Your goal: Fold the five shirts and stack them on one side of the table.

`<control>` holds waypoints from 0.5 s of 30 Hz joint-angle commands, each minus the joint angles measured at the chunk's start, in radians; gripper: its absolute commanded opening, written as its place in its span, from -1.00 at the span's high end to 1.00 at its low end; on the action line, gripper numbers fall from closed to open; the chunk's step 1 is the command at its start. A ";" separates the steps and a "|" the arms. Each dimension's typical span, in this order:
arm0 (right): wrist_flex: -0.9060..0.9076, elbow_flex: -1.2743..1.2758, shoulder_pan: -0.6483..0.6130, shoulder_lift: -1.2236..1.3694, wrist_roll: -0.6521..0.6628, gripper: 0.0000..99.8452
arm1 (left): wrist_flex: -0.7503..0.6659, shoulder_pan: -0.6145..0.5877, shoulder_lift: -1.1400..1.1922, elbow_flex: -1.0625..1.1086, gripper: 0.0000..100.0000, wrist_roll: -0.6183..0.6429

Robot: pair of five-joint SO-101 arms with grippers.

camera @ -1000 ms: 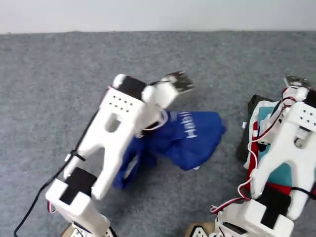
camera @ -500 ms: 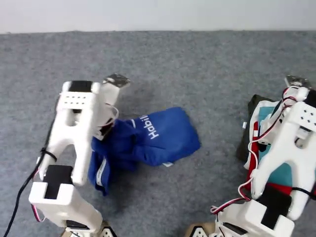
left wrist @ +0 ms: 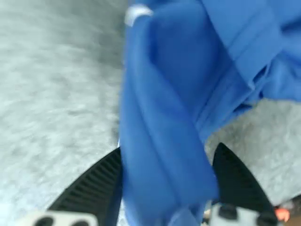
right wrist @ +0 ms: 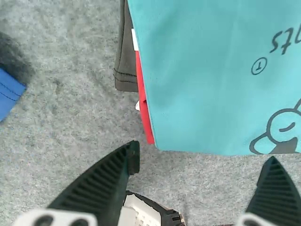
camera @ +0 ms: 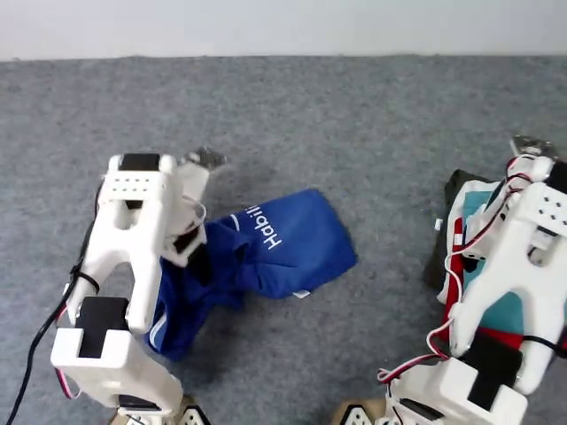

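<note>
A blue shirt (camera: pixel 288 239) with white print lies crumpled left of the table's middle. One end of it is bunched under the left arm (camera: pixel 133 230). In the left wrist view my left gripper (left wrist: pixel 164 188) is opening around a thick fold of the blue shirt (left wrist: pixel 164 117), just above the grey surface. At the right edge sits a stack of folded shirts (camera: pixel 456 226): a teal shirt (right wrist: pixel 211 70) on top, a red one (right wrist: pixel 143 94) under it, and a dark one (right wrist: pixel 123 56) lower down. My right gripper (right wrist: pixel 202 155) hangs open over the stack's near edge, holding nothing.
The grey carpet-like table top (camera: pixel 354 115) is bare along the back and between the blue shirt and the stack. A white wall runs along the far edge. The right arm (camera: pixel 514 248) covers much of the stack from above.
The left arm has dragged the blue shirt from the middle toward the left, then dropped lower and nearer. The shirt's bunched end now trails toward the front. The right arm has stayed still.
</note>
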 commanded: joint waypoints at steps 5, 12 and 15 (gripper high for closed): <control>0.033 -0.003 -0.010 -0.031 0.006 0.22 | 0.092 -0.011 -0.074 -0.348 0.48 0.180; 0.035 -0.003 -0.007 -0.031 0.008 0.22 | 0.095 0.126 -0.264 -0.150 0.47 0.181; 0.035 -0.003 -0.005 -0.031 0.008 0.22 | 0.094 0.207 -0.379 0.085 0.48 0.149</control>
